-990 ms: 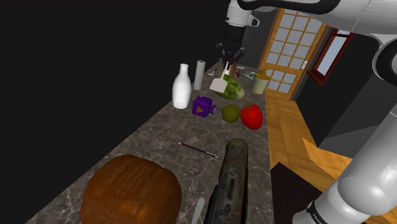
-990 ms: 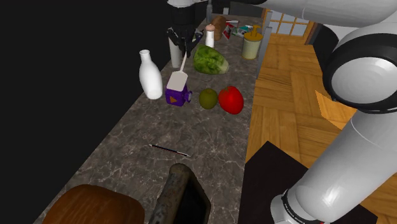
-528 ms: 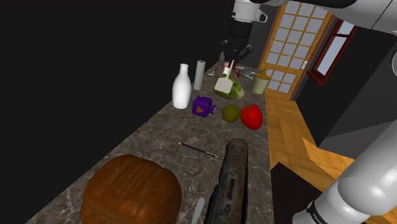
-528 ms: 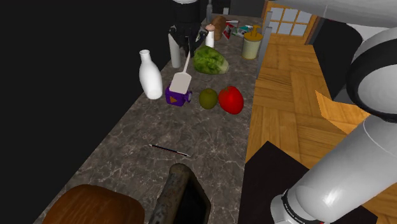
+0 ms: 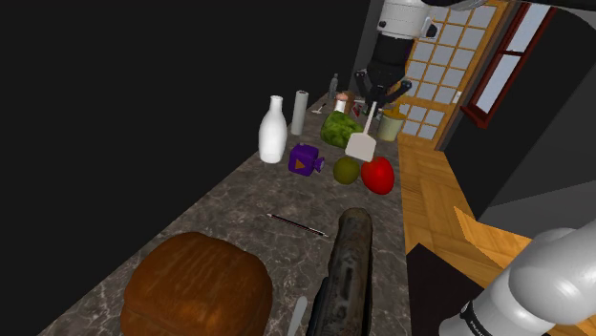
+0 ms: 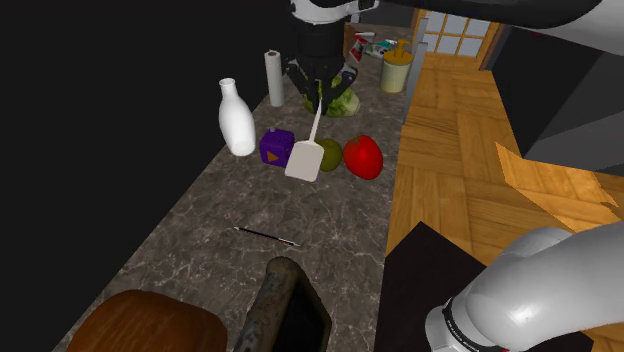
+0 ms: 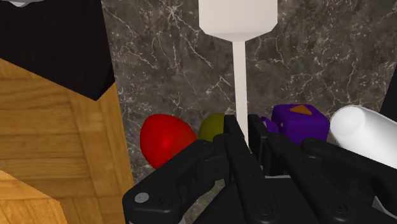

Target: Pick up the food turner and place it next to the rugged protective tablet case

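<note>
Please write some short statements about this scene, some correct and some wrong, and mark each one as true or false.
1. The end effector is shut on the thin handle of the white food turner. True.
2. The food turner lies flat on the counter. False: it hangs blade down from the end effector.
3. The white bottle stands upright. True.
4. The red object touches the tablet case. False: it sits beside the green fruit, well apart from the dark case.
</note>
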